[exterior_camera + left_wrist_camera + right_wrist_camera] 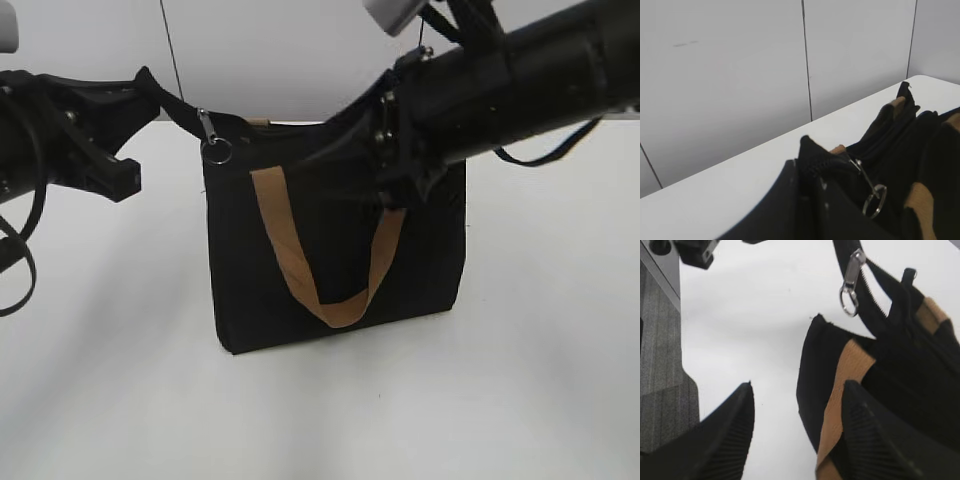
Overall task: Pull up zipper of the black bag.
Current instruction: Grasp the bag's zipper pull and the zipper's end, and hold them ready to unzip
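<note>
So I'm looking at the black bag, standing upright on the white table, and the zipper is sitting right at the bag's top corner on the left side of the exterior view, its ring tab dangling down. My guess is the zip is either run all the way to that end or parked at the start; I honestly can't tell which from these angles. In the right wrist view the top is looking gaped open past the pull, so I'm leaning toward most of the pulling still being ahead.

The left gripper is pinching the bag's corner tab just beside the pull, holding the edge taut, jaws closed on fabric. In its own wrist view I'm only seeing the black cloth bunched up and the ring hanging below.

The right gripper is spread wide, fingers well apart, holding nothing. One finger is only overlapping the near tan handle in view, the other is hanging over bare table.
</note>
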Controlling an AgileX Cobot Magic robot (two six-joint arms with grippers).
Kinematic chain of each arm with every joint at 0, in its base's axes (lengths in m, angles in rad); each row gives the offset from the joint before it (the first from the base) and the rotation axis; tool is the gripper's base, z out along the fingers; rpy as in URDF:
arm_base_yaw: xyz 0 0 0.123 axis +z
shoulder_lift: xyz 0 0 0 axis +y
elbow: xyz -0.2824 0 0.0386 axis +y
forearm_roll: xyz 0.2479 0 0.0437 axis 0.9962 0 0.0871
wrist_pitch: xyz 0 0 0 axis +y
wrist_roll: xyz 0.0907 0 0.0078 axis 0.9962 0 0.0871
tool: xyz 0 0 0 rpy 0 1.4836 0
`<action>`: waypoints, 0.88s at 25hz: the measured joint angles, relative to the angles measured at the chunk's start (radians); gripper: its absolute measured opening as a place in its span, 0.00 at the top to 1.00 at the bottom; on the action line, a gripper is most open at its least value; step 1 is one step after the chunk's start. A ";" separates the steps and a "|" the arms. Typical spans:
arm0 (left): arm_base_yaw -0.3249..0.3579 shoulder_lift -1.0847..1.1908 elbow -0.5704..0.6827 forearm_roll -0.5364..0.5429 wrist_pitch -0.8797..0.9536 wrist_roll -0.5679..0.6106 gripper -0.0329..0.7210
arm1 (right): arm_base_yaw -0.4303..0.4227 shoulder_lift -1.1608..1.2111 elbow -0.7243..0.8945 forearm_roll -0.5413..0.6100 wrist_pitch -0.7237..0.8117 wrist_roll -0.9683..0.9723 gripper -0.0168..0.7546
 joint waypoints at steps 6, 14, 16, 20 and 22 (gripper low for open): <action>0.000 0.000 0.000 0.000 0.000 0.000 0.93 | 0.005 0.158 -0.172 0.001 0.000 -0.010 0.43; 0.000 0.000 0.000 0.000 0.000 0.000 0.93 | 0.010 0.282 -0.292 0.063 0.025 -0.011 0.52; 0.000 0.000 0.000 0.000 -0.001 0.000 0.93 | 0.026 0.298 -0.300 0.075 0.025 -0.011 0.52; 0.000 0.000 0.000 0.000 -0.001 0.000 0.93 | 0.069 0.320 -0.302 0.079 0.019 -0.026 0.53; 0.000 0.000 0.000 0.000 -0.001 0.000 0.93 | 0.077 0.332 -0.302 0.080 0.010 -0.032 0.53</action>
